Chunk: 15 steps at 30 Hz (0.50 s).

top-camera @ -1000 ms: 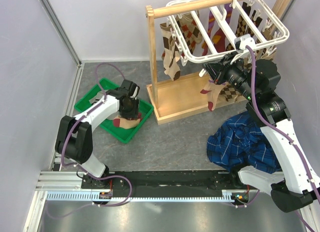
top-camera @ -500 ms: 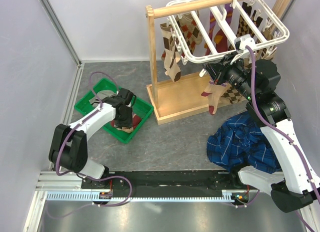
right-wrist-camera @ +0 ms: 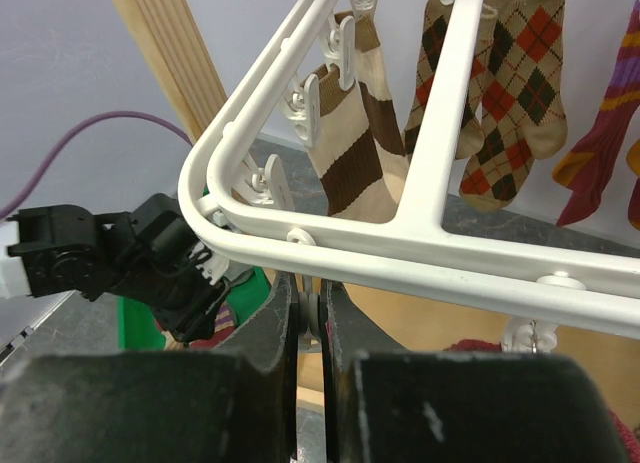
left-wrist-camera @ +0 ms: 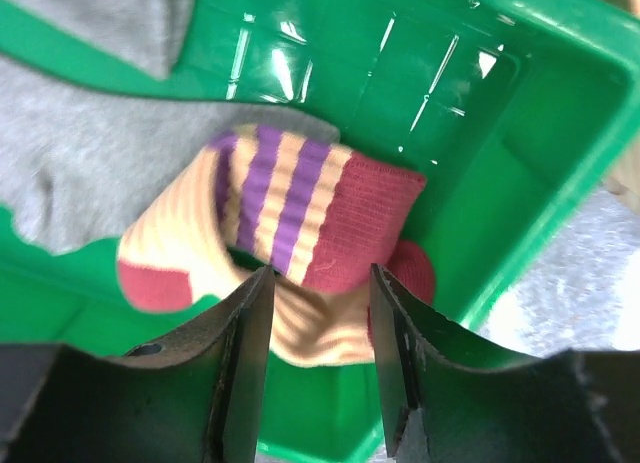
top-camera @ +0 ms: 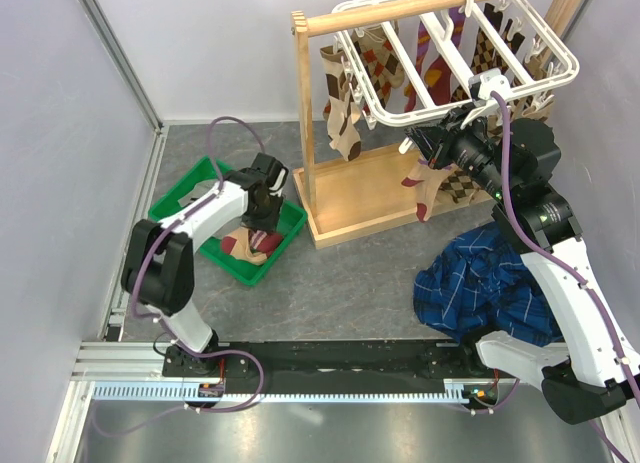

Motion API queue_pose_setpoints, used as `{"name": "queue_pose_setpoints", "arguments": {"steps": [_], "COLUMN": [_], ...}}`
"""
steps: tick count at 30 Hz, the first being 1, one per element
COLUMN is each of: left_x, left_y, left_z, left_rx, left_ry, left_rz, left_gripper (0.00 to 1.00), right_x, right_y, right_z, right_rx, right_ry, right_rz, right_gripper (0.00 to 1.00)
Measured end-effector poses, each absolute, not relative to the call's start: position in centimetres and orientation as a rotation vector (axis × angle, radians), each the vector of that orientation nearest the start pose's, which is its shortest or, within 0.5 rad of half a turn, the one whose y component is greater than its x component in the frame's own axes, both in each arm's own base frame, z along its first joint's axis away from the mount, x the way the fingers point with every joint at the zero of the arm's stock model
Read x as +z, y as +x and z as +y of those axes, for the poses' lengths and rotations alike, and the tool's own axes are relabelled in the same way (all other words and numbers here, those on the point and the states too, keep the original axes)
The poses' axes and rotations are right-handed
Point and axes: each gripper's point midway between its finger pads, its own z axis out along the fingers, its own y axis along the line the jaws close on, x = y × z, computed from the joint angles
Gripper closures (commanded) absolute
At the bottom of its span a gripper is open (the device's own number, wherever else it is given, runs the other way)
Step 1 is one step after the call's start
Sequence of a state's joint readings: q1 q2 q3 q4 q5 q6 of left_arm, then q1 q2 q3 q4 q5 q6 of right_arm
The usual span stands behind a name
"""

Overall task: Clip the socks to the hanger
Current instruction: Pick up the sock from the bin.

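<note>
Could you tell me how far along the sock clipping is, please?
Done: argyle socks and a brown-striped sock hang clipped on the hanger. In hand: the right fingers are shut at its near rail, where a tan-and-maroon sock dangles; the left fingers stand open over a purple-striped sock in the green bin. Left: that sock and grey fabric beside it.

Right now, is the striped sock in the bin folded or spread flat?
Folded: striped sock is doubled over in the green bin, maroon cuff lying atop the foot.
</note>
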State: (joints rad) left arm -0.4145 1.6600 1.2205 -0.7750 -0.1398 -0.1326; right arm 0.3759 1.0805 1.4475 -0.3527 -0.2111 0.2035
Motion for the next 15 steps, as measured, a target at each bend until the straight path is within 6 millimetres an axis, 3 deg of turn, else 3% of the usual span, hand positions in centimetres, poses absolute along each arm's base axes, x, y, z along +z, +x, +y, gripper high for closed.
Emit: {"name": "queue_pose_setpoints", "arguments": {"steps": [6, 12, 13, 15], "left_x": [4.4, 2.4, 2.3, 2.3], "left_y": [31.8, 32.0, 32.0, 32.0], "left_z": [-12.0, -12.0, -12.0, -12.1], "left_rx": [0.087, 0.113, 0.115, 0.114], "left_ry": [0.443, 0.491, 0.499, 0.505], "left_rz": [2.836, 2.888, 2.889, 2.887], "left_gripper": [0.63, 0.86, 0.94, 0.98], "right_x": [45.3, 45.3, 45.3, 45.3], "right_y": [30.6, 30.7, 30.7, 30.7], "right_z": [16.9, 16.9, 16.9, 16.9], "right_rx": [0.617, 0.613, 0.613, 0.611], "right_ry": [-0.308, -0.311, -0.312, -0.313], "right_rz": [1.560, 1.559, 1.559, 1.559], "right_gripper": [0.90, 0.90, 0.90, 0.90]}}
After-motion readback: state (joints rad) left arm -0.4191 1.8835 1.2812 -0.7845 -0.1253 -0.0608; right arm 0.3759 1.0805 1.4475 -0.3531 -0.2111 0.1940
